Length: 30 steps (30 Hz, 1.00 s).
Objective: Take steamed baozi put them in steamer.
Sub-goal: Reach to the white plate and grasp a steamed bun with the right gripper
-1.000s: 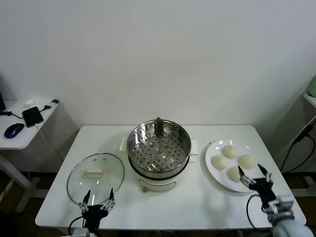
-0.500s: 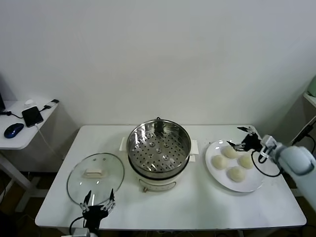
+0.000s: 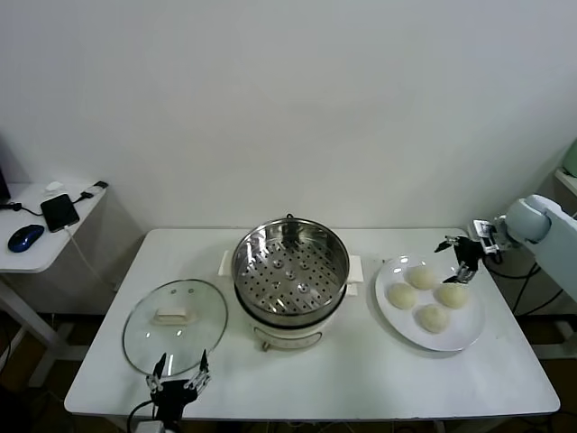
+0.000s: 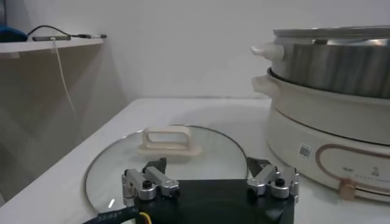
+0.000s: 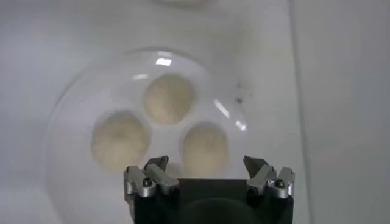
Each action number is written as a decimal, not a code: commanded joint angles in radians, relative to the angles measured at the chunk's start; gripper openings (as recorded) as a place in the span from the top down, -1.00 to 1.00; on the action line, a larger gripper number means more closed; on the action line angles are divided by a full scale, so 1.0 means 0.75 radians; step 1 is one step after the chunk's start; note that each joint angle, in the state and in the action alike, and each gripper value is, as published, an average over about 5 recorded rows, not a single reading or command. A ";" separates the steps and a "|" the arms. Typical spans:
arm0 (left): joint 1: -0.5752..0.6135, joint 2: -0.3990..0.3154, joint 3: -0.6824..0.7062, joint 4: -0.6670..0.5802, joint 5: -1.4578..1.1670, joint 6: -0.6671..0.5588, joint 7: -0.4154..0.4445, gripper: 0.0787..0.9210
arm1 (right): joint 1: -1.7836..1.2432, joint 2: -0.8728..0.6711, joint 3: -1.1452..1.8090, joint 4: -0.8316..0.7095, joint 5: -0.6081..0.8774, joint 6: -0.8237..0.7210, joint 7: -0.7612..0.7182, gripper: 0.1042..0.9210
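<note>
We found the four steamed baozi point(image 3: 422, 277) clustered on the white plate point(image 3: 469, 338) at the right end of the table point(image 3: 361, 379), with the steamer point(image 3: 290, 271) standing open and empty at the middle, its perforated tray bare, and the glass lid point(image 3: 174, 320) lying flat off to its left. Our right gripper point(image 3: 455, 256) hung above the far right rim of the plate, fingers spread wide and holding nothing; the buns lay just below and inward of it, toward the steamer. In the right wrist view three buns point(image 5: 169, 99) sat ahead of the open jaws, the nearest one closest to the gap between the fingers. Being round domes, they offered no long axis to line up with. Our left gripper point(image 3: 180, 383) waited at the near table edge by the lid, also wide and empty, well apart from the plate, so we judged the right arm the nearer and the pick a descent onto the closest bun
</note>
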 commanded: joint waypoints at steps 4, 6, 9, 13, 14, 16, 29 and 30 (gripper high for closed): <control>0.005 0.005 -0.005 0.042 0.004 -0.024 -0.003 -0.77 | 0.061 0.299 -0.128 -0.390 0.000 0.013 -0.007 -0.76; 0.006 0.006 -0.007 0.049 0.003 -0.028 -0.007 -0.77 | 0.035 0.326 -0.098 -0.409 0.000 0.006 -0.002 -0.76; 0.008 0.008 -0.008 0.056 0.003 -0.035 -0.013 -0.77 | 0.006 0.363 -0.062 -0.440 -0.007 0.001 -0.004 -0.76; 0.011 0.009 -0.008 0.059 0.003 -0.041 -0.018 -0.77 | -0.014 0.394 -0.050 -0.465 -0.025 -0.002 -0.015 -0.76; 0.012 0.009 -0.007 0.060 0.003 -0.043 -0.019 -0.77 | -0.017 0.402 -0.046 -0.474 -0.035 -0.001 -0.016 -0.76; 0.013 0.008 -0.006 0.061 0.003 -0.046 -0.021 -0.77 | -0.023 0.420 -0.032 -0.498 -0.061 0.001 -0.015 -0.76; 0.024 0.004 0.006 0.058 0.007 -0.059 -0.026 -0.77 | -0.041 0.508 0.078 -0.648 -0.246 -0.023 0.012 -0.75; 0.024 0.004 0.006 0.058 0.007 -0.060 -0.026 -0.77 | -0.043 0.511 0.085 -0.651 -0.246 -0.026 0.012 -0.74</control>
